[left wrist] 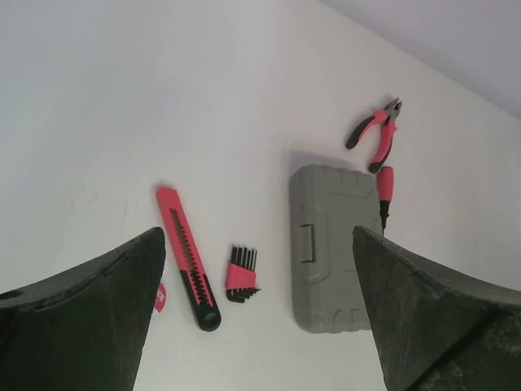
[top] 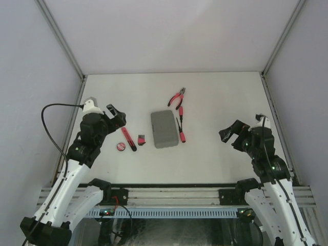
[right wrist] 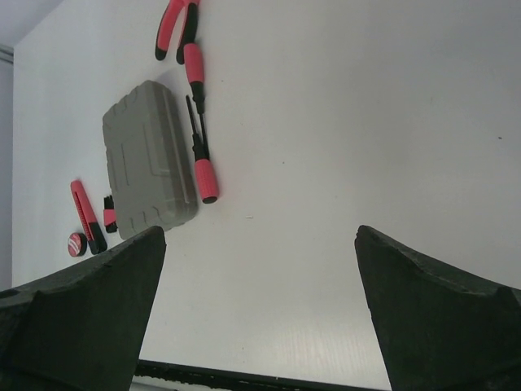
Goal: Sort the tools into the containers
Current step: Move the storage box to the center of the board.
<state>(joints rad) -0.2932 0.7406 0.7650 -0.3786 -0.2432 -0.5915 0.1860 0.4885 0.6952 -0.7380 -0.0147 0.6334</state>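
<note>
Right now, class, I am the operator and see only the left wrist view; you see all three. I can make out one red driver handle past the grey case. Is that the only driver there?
Observer: No. Two lie along that side of the grey case: a red-handled driver by the pliers and a second driver nearer the arms.
Operator: What is the red sliver behind the finger on the left of my view?
Observer: A small round red disc, lying close beside the near end of the cutter.
Operator: Where is the other arm?
Observer: The right gripper hangs open and empty above the table, to the right of the case.
</note>
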